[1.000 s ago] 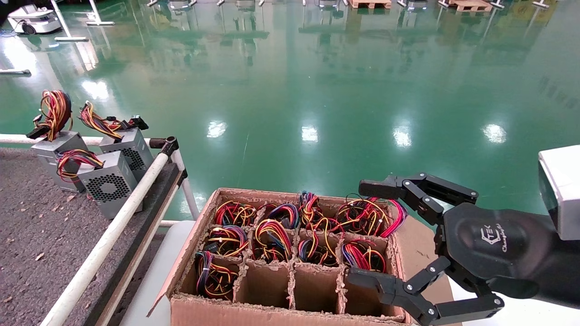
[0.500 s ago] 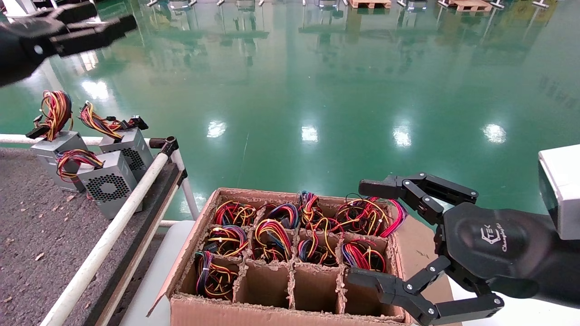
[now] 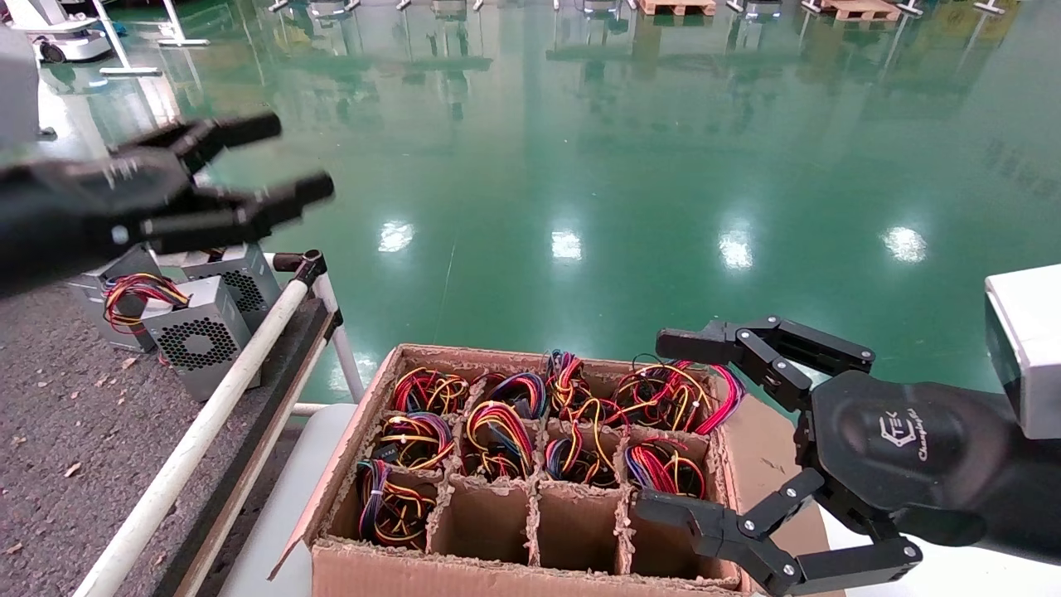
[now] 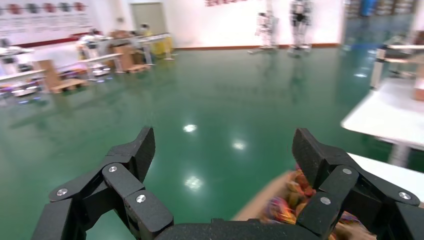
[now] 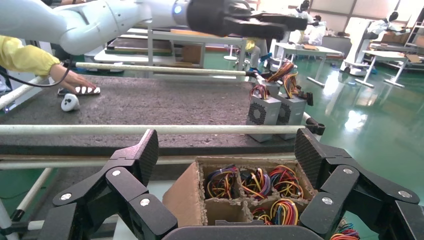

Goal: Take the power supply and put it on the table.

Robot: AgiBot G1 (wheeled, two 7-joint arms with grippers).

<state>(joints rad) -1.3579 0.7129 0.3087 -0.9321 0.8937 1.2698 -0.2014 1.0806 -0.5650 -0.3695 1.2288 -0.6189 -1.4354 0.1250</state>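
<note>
The brown carton [image 3: 365, 414] holds power supplies sunk in its cells, and only their coloured wire bundles [image 3: 497, 431] show. My left gripper [image 3: 290, 157] hangs open and empty above the table's corner, left of the carton and well above it. From the left wrist, the left gripper [image 4: 225, 145] faces green floor, with the carton [image 4: 280, 200] blurred below. My right gripper [image 3: 655, 423] stands open and empty at the carton's right side, and its wrist view looks between the open fingers [image 5: 145, 150] into the cells [image 5: 222, 180]. The dark grey table [image 3: 50, 414] lies to the left.
On the table stand a fan-grille box [image 3: 199, 340], a honeycomb-vent box [image 3: 240, 282] and a third grey box [image 3: 95, 282] half hidden by my left arm. A white tube rail [image 3: 215, 414] edges the table. A person's hand [image 5: 75, 82] rests on its far side.
My left arm has come into view from the upper left and swung down and right, now covering the rear box on the table. The right gripper has not moved.
</note>
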